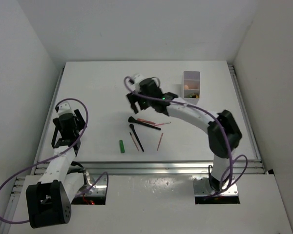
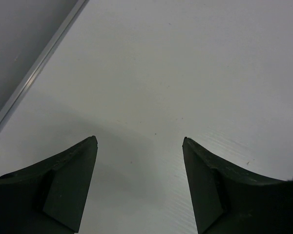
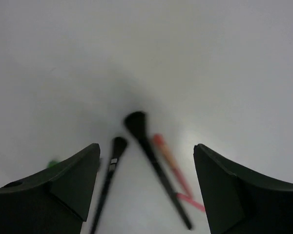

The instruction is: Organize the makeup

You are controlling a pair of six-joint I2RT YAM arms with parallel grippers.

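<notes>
The makeup lies mid-table: two black-handled brushes (image 1: 145,125) (image 1: 136,139), thin pink pencils (image 1: 159,141) and a green tube (image 1: 121,146). My right gripper (image 1: 134,104) hovers just behind them, open and empty. In the right wrist view the gripper (image 3: 146,151) frames a large brush (image 3: 146,146), a smaller brush (image 3: 115,156) and a pink pencil (image 3: 170,161), all blurred. A peach sponge (image 1: 187,87) sits in the box. My left gripper (image 1: 67,128) stays at the left side, open (image 2: 140,141) over bare table.
A translucent white two-compartment box (image 1: 191,74) stands at the back right with small items inside. A metal rail (image 2: 36,68) runs along the table's left edge close to the left gripper. White walls enclose the table on three sides.
</notes>
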